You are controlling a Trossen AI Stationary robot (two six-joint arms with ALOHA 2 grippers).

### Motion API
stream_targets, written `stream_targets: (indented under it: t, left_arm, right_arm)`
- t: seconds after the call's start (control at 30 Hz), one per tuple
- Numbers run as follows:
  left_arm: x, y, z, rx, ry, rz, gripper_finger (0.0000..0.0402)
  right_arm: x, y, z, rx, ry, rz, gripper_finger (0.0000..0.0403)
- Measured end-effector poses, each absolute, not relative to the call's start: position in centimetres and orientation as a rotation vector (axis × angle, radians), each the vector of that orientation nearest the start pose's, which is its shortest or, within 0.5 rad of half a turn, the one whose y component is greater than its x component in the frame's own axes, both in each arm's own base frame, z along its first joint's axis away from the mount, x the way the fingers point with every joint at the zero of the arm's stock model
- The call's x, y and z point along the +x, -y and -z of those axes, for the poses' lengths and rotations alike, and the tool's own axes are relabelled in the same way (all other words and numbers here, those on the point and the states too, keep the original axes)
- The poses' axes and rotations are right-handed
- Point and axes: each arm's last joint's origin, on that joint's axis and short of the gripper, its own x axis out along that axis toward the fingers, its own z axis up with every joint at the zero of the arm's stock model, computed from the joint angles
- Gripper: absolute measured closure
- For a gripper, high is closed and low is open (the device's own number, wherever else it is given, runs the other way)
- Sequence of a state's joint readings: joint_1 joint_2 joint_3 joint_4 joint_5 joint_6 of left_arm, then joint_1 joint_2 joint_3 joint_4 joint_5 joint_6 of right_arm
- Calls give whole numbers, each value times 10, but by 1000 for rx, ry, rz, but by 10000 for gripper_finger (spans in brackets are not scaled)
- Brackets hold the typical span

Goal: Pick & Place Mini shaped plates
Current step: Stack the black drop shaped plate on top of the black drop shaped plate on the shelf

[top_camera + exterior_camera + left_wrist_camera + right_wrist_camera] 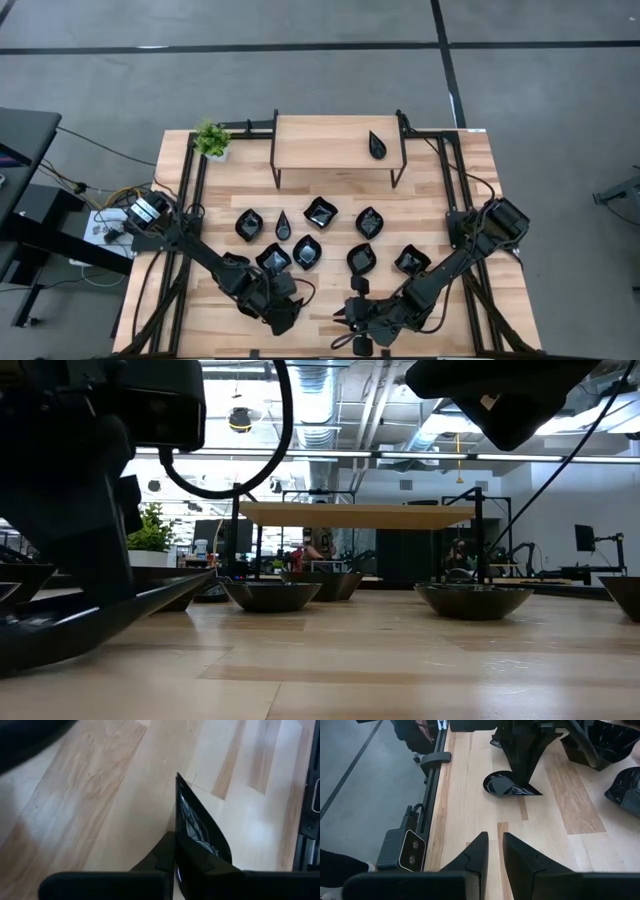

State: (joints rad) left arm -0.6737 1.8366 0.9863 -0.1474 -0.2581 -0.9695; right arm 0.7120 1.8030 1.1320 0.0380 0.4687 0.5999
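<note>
Left gripper (175, 865) pinches the thin rim of 1 glossy black teardrop plate (197, 827) near the wooden shelf (338, 143); slick, rigid, likely light. Right gripper (495, 851) waits, fingers narrowly parted, empty.

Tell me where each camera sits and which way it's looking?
High view: above the table, looking straight down on black plates and shelf; both arms show.
Low view: at tabletop height, looking level across toward the shelf; arms hang in from above.
Left wrist view: on the left arm, looking past the left gripper, shut on a teardrop plate.
Right wrist view: on the right arm, looking past the open right gripper toward the left gripper.
Shared: both wrist views show that teardrop plate.
</note>
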Motion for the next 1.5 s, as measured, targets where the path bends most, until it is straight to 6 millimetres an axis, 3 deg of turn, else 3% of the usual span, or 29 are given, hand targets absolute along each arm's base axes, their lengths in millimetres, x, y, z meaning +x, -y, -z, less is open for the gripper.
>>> stream_targets:
  t: [0.67,0.97,1.23,1.5]
  left_arm:
    - [296,200,-140,-544,-878,-82,392]
    - [305,194,-143,-588,-840,-64,392]
    - [310,193,-148,-621,-785,-46,389]
    - [313,191,-151,-616,-755,-29,393]
  right_arm:
    - [300,-243,-201,233,-578,-94,350]
    - [302,-249,-214,215,-602,-129,350]
    - [305,-252,-231,197,-636,-116,350]
    - [308,-252,-270,236,-718,-48,350]
